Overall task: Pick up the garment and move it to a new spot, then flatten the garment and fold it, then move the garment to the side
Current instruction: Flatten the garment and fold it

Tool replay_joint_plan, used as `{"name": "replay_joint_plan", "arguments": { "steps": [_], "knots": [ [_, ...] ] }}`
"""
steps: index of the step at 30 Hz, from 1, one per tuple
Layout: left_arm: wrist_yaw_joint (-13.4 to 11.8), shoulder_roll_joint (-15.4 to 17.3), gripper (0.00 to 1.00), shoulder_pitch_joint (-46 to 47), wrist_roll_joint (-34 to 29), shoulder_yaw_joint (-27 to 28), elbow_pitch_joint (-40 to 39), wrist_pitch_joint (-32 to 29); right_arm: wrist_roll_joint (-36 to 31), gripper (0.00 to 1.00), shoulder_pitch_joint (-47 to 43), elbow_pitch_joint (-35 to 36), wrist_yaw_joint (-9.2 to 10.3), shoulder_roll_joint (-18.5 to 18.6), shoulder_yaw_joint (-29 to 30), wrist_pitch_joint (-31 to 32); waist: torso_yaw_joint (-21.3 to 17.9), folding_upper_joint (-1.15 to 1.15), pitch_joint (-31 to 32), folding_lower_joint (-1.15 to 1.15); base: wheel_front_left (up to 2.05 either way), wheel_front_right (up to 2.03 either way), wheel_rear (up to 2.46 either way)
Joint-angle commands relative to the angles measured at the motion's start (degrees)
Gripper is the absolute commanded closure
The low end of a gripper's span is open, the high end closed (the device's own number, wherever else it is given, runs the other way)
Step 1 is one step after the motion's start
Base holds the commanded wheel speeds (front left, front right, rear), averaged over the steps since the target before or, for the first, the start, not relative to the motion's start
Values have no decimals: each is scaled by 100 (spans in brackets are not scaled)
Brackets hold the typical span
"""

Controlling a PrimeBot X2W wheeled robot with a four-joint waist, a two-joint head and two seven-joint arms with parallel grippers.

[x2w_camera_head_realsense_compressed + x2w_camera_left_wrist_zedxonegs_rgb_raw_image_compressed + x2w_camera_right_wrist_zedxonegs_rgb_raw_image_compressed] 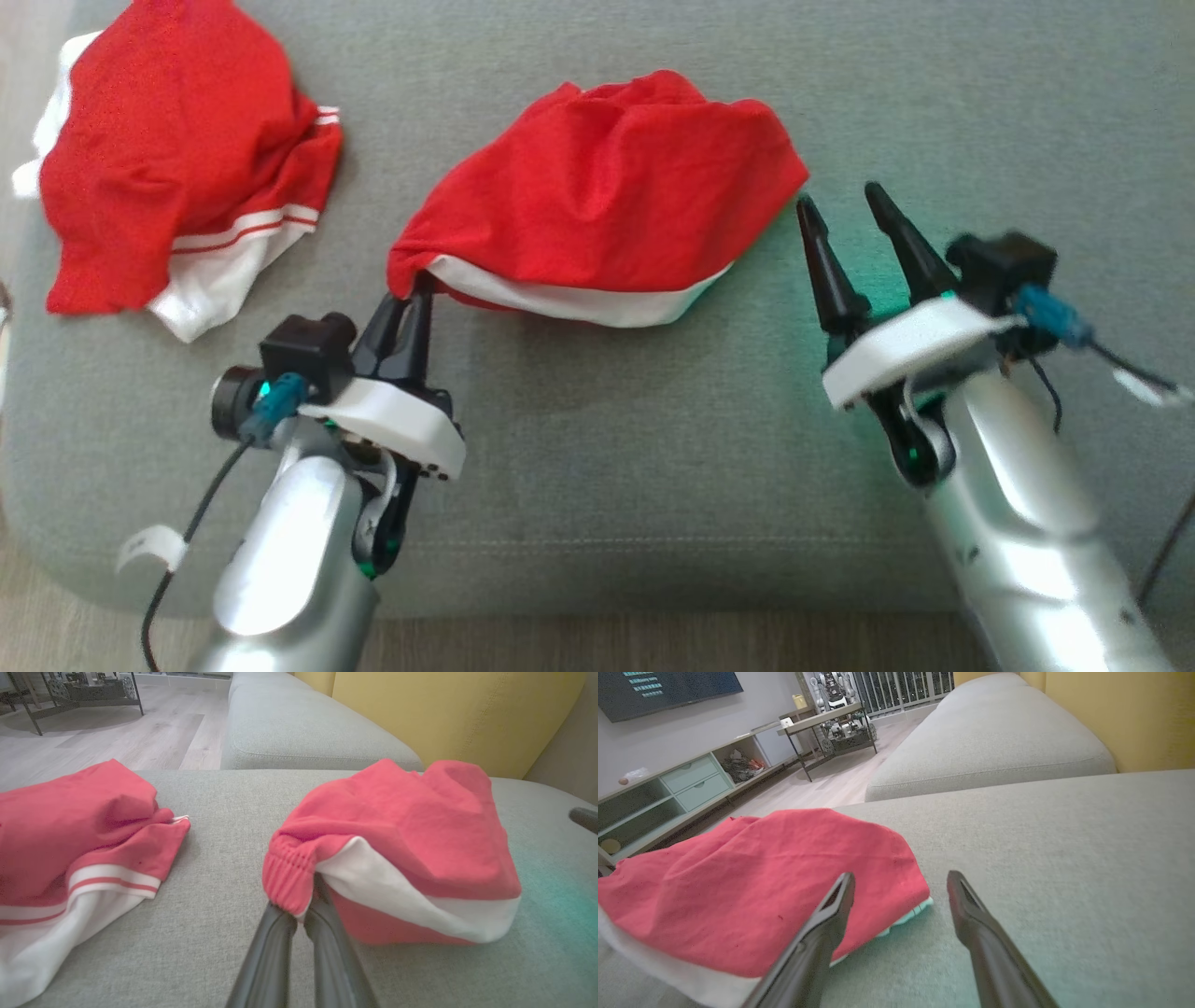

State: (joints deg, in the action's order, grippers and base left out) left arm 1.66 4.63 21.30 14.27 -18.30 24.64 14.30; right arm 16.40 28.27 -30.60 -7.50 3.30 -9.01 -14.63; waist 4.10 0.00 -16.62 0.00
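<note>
The garment (607,187), red with a white band, sits bunched near the middle of the grey cushion (597,448). The left gripper (415,294) is clamped on its near left corner, fingers pressed together on the ribbed red hem (the left wrist view shows the cloth pinched right at the tips). From that corner the fabric humps up and runs away to the right. The right gripper (850,210) stands with its fingers spread wide, holding nothing, just beside the garment's right end. In the right wrist view one finger crosses in front of the red edge, but I cannot tell whether it touches.

A second garment (168,168), also red and white with stripes, lies crumpled at the cushion's far left, apart from the first.

Behind the cushion is a yellow backrest (444,709), with another grey seat (303,728) beyond. Across the pale wood floor (831,784) stand a low cabinet (668,788), a dark screen (668,686) and a metal-legged table (822,718).

The cushion's front edge runs under both arms. Bare grey fabric lies open between the garment and that edge, and to the right of the right gripper.
</note>
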Motion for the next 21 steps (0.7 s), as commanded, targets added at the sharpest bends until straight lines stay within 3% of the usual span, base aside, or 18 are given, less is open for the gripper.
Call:
{"name": "replay_joint_plan", "arguments": {
  "steps": [1,11,12,13,17,21],
  "knots": [
    [59,34,100,83,-67,120,-190,70,159,0,453,-193,1,-43,-201,-23,98,0,-21,0,0,0,0],
    [162,-118,100,152,-76,36,-280,70,847,0,1554,-1899,1,-43,-350,163,312,0,-89,0,0,0,0],
    [167,-126,100,160,-68,42,-295,70,1004,23,1631,-2045,1,-43,-431,245,323,0,-94,0,0,0,0],
    [172,-133,100,168,-60,50,-306,70,1121,100,1707,-2166,1,-43,-522,302,329,0,-98,0,0,0,0],
    [179,-148,100,220,-60,118,-378,70,1600,100,1885,-2280,1,-43,-1017,335,294,0,-84,0,0,0,0],
    [174,-151,100,238,-93,278,-497,70,1645,100,1990,-2230,1,-43,-1146,55,136,0,62,0,0,0,0]
  ]
}}
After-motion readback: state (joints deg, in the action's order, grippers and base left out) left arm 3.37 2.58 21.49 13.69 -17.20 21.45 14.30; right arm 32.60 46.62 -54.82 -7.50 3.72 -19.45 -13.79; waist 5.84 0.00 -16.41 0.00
